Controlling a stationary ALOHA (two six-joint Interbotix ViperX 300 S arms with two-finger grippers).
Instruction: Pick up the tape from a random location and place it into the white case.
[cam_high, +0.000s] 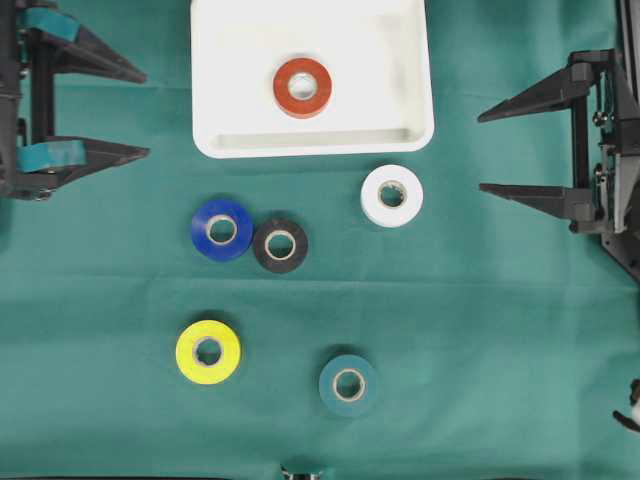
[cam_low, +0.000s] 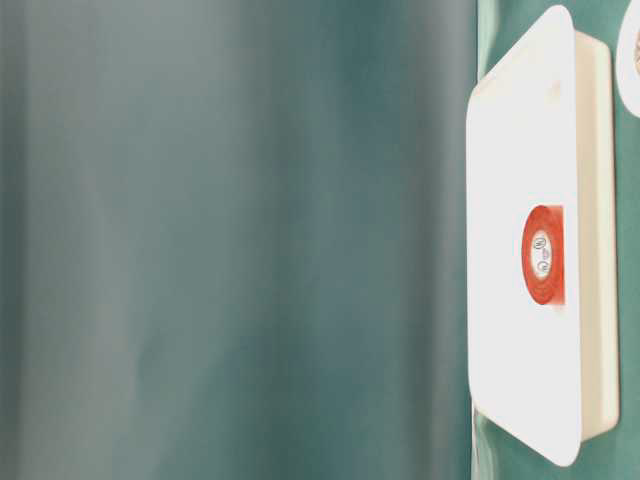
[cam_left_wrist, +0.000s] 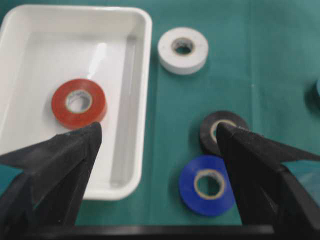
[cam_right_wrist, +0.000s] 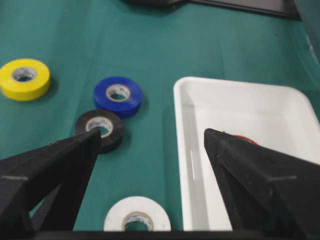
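While both grippers wait at the edges with jaws spread wide, the left gripper (cam_high: 140, 112) and the right gripper (cam_high: 485, 150) flank a shallow white case (cam_high: 412, 138) with rounded corners; a red tape roll (cam_high: 303, 87) lies flat inside, its core print unreadable

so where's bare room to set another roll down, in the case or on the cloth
In the white case, both sides of the red roll are bare. On the cloth, the stretch between the white roll and the teal roll is open. The blue roll and black roll crowd together, touching.
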